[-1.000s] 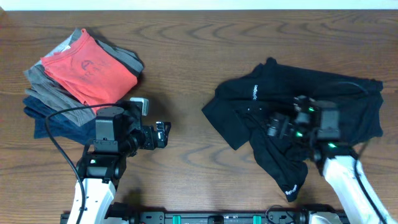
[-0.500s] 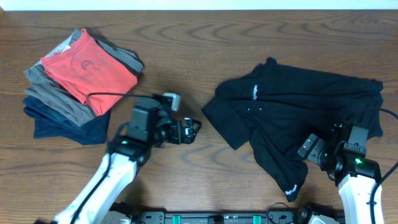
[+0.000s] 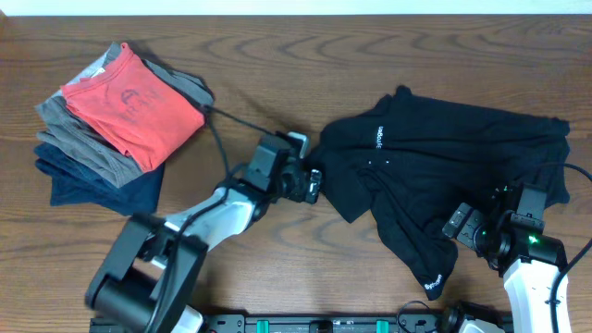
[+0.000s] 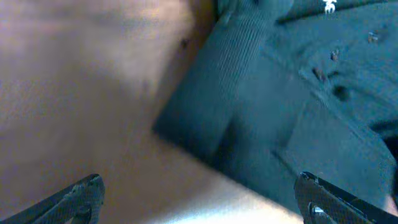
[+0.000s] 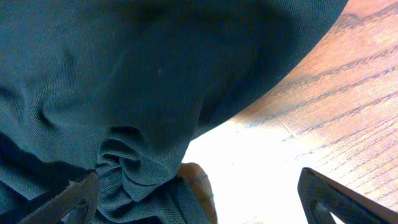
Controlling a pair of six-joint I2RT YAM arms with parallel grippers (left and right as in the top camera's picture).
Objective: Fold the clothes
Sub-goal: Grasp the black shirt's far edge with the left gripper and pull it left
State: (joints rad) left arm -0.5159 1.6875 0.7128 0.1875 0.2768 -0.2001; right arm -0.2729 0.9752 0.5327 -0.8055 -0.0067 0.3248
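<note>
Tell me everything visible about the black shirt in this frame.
The black shirt lies unfolded and rumpled on the wooden table, right of centre, one flap trailing toward the front edge. The fabric looks like soft matte knit; the left wrist view shows a ribbed band and small buttons. White lettering sits near its upper left, a small white mark at the flap's tip. The open left end effector is at its left edge, the open right end effector over its lower part.

Folded pile (image 3: 120, 111) far left on the table (image 3: 277, 55), shirt (image 3: 453, 153) right, left claw (image 3: 315, 184) at its left edge.
</note>
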